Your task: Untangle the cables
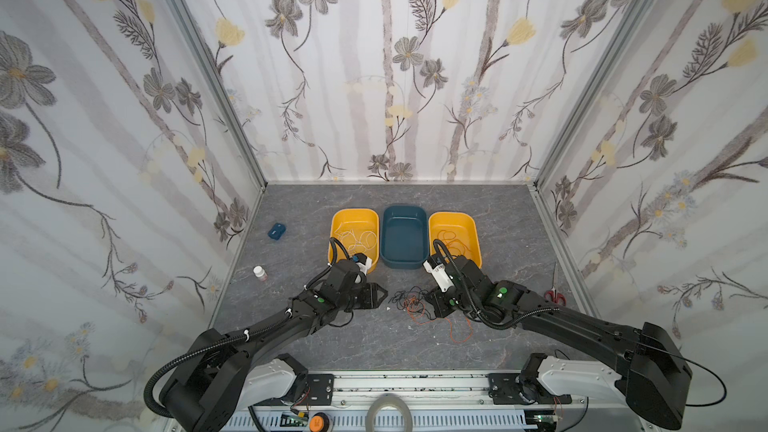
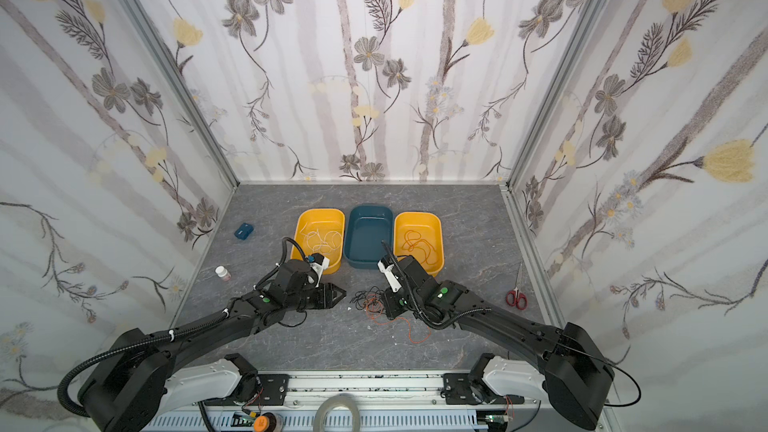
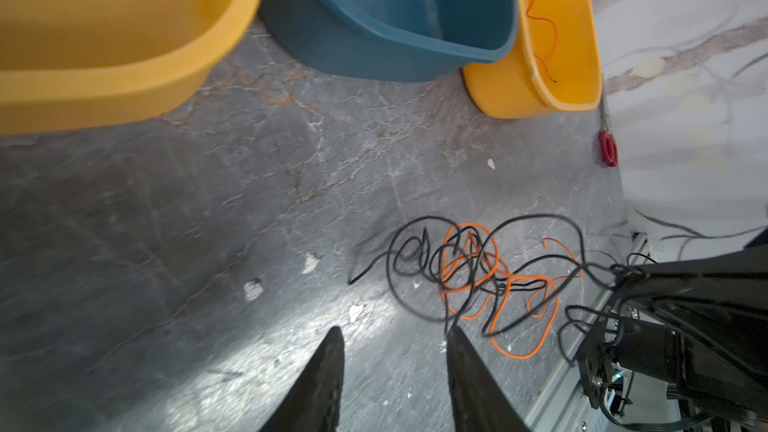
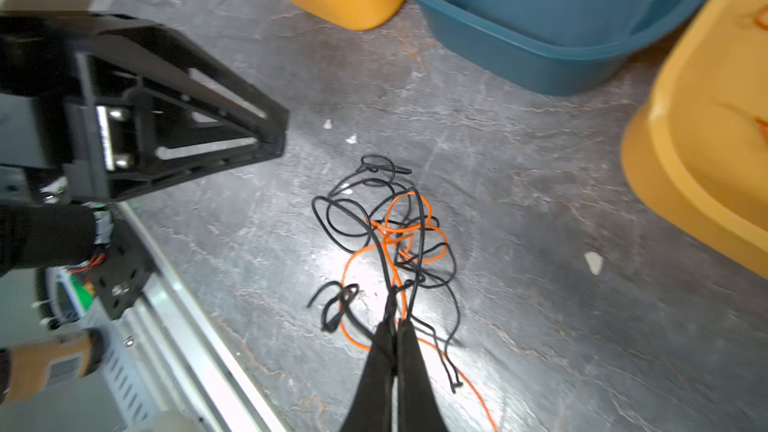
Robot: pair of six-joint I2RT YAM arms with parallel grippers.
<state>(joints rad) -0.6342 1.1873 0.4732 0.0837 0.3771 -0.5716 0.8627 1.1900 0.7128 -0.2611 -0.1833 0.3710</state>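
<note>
Grey tabletop (image 1: 511, 218), cables (image 1: 413, 305) tangled centre-front, bins (image 1: 404, 238) behind, front edge strip open.

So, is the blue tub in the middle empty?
Empty: the blue tub shows only its bare floor in both top views, nothing inside.

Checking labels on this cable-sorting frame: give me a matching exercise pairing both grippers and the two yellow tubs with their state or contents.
1. left gripper
2. right gripper
3. left yellow tub
4. right yellow tub

a. contains orange cable
b. shut on black and orange tangle
c. open, gripping nothing
d. contains white cable

Pairs: 1-c, 2-b, 3-d, 4-a
</note>
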